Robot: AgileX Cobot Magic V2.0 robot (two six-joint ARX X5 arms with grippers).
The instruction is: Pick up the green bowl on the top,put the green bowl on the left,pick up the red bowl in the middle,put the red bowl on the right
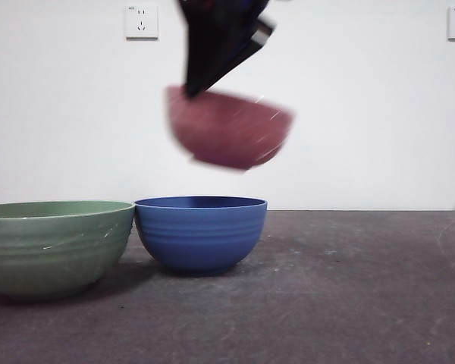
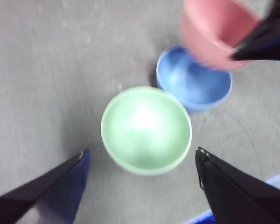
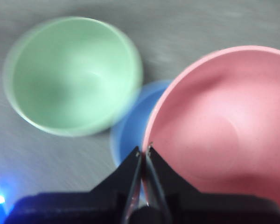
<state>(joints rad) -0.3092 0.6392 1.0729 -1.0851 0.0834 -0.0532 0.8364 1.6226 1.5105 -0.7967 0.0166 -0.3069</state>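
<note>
Green bowl point(image 1: 54, 246) upright at lower left; red bowl point(image 1: 229, 127) tilted, blurred, airborne at upper centre.

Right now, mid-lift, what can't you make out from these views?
- Red bowl: motion-blurred in the front and left wrist views; front view can't show the rim grip, the right gripper covers it.
- Blue bowl: mostly hidden under the red bowl in the right wrist view.
- Green bowl: cut off by the front view's side edge.
- Left gripper: out of the front view.
</note>
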